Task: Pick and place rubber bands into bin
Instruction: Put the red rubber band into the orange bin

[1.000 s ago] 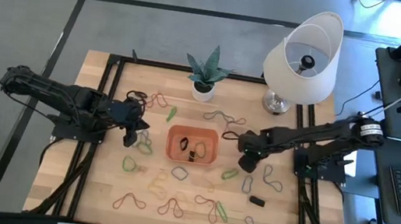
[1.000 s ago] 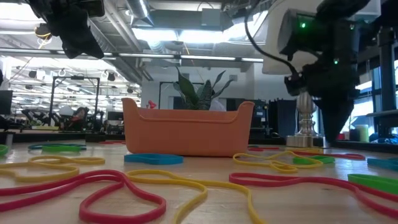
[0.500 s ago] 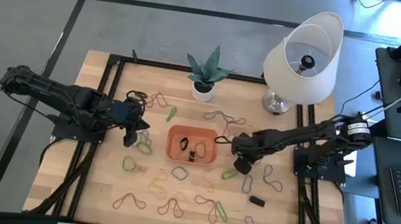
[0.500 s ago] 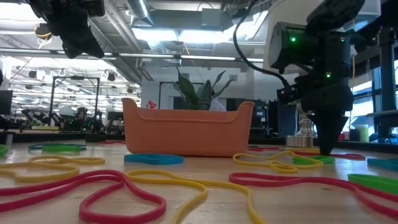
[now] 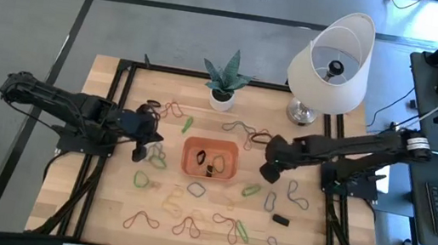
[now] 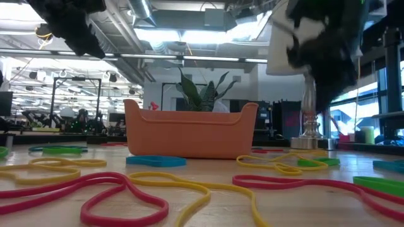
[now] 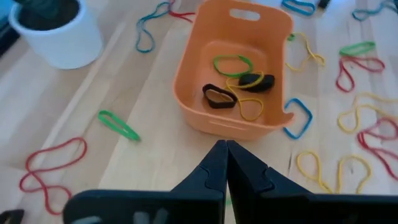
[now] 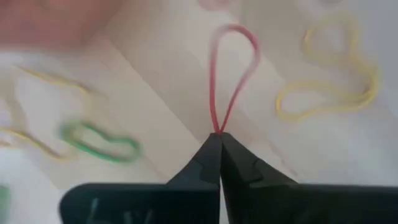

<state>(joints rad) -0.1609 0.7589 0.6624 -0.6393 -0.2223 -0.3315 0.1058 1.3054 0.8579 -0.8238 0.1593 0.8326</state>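
1. The bin (image 5: 210, 158) is a shallow orange-red plastic tray with rounded corners and a slot handle in one end wall, sitting mid-table on pale wood planks (image 5: 105, 201).
2. Inside it lie a green loop (image 7: 233, 64), a yellow loop (image 7: 251, 109) and two black loops (image 7: 217, 97).
3. The rubber bands (image 5: 192, 189) are thin, limp loops, some twisted, scattered around the bin.
4. The right gripper (image 8: 220, 138), just right of the bin, has its fingertips pinched on a red band (image 8: 233, 68) that hangs as a narrow teardrop.
5. The left gripper (image 7: 225, 148), left of the bin, has its fingers pressed together, holding nothing.
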